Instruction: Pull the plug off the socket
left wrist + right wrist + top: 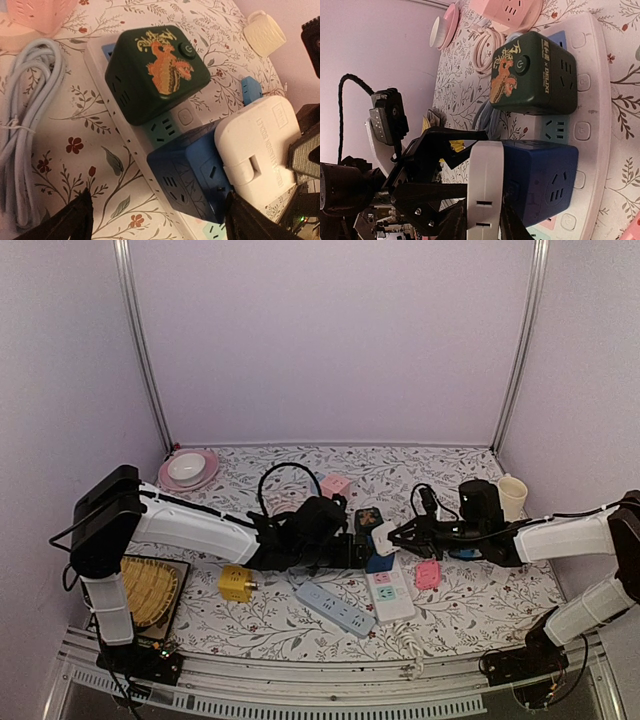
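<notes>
A white plug [383, 537] sits in the side of a blue cube socket [380, 562], which stands on a white power strip [392, 592]. My right gripper [395, 536] is shut on the plug; in the right wrist view its fingers [457, 225] flank the plug [485, 185] next to the blue cube [540, 175]. My left gripper [345, 550] is open. In the left wrist view it [159, 196] straddles the blue cube [190, 175], one finger near the plug [260, 150]. A dark green cube socket [155, 70] stands further along the strip.
A blue-grey power strip [335, 608], a yellow cube [236, 583] and a pink adapter [428, 575] lie near the front. A pink cube [335, 485], a pink plate with a bowl [188, 469] and a cup [512, 496] are behind. A wicker tray [150, 590] is at the left.
</notes>
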{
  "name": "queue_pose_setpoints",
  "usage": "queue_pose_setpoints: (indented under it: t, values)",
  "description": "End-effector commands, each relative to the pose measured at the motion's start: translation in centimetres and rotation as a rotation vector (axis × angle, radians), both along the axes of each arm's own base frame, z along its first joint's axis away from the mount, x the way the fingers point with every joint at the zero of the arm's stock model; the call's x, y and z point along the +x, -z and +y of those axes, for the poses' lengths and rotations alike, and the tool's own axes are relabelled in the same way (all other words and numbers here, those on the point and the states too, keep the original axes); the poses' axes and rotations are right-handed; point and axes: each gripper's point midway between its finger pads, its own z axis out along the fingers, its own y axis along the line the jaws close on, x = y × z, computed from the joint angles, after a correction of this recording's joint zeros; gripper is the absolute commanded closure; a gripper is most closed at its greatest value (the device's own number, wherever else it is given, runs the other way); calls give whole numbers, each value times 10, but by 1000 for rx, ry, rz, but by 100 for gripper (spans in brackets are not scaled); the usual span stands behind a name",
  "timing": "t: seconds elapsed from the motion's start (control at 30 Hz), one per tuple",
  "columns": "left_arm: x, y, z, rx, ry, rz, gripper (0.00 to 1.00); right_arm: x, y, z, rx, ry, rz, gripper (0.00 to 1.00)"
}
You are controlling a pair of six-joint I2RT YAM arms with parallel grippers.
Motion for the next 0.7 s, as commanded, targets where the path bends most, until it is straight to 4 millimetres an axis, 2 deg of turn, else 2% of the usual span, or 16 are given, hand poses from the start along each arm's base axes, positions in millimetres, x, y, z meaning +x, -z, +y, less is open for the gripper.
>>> queue_pose_setpoints:
  t: [0.0,0.1,0.23,0.53,0.67]
  values:
    - [7,12,4,33,-20,11,9,2,-24,8,80,-31,-38,84]
    - [8,17,6,47,-27,15,9,-1,-34,10,116,-43,-37,90]
    - [7,21,8,57,-31,20,9,-4,-46,12,154,-54,-47,94]
    - [6,23,10,66,-36,23,9,-9,-72,11,207,-63,-79,95]
    - [7,23,10,67,-34,19,9,-9,-74,12,209,-67,-86,95]
